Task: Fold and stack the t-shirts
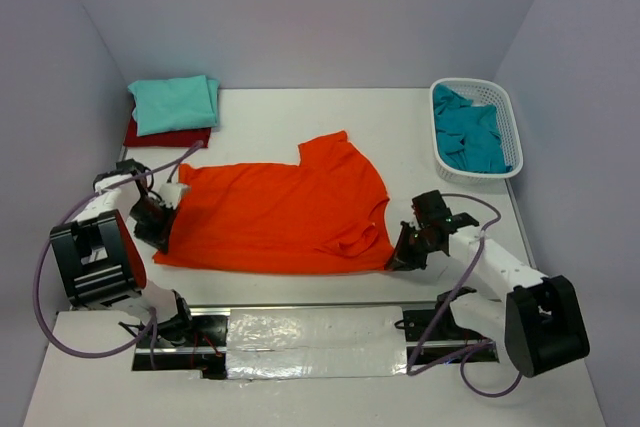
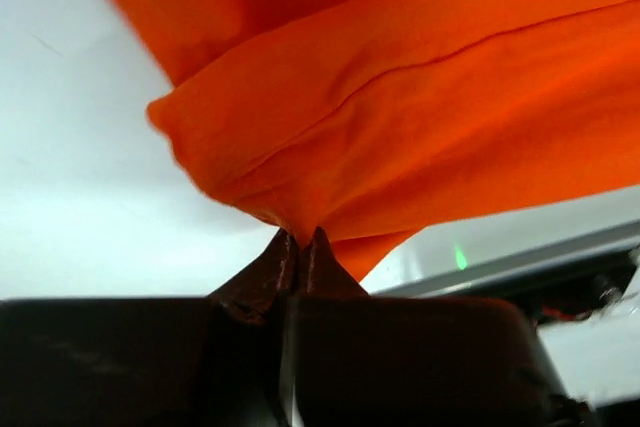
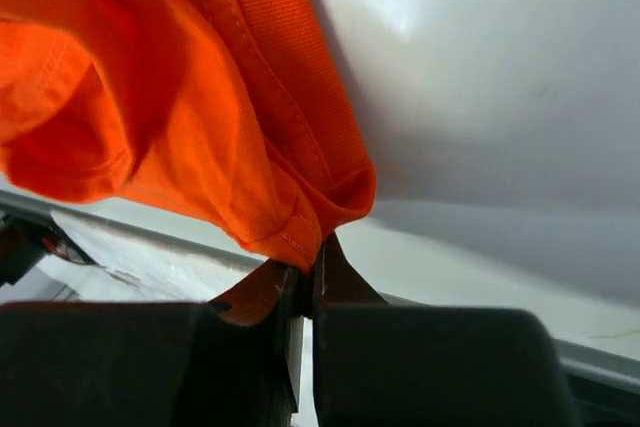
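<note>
A bright orange t-shirt (image 1: 280, 217) lies spread across the middle of the table. My left gripper (image 1: 158, 224) is shut on its left edge; the left wrist view shows the orange cloth (image 2: 400, 117) pinched between the closed tips (image 2: 299, 243). My right gripper (image 1: 404, 252) is shut on the shirt's near right corner, with the hem (image 3: 290, 237) caught between its tips (image 3: 312, 265). At the back left a folded mint-aqua t-shirt (image 1: 175, 102) rests on a dark red t-shirt (image 1: 165, 136). A teal-blue t-shirt (image 1: 470, 133) lies crumpled in the basket.
A white mesh basket (image 1: 512, 127) stands at the back right near the right wall. A shiny metal strip (image 1: 315, 329) runs along the near edge between the arm bases. Purple cables loop beside both arms. Walls close in the left, back and right sides.
</note>
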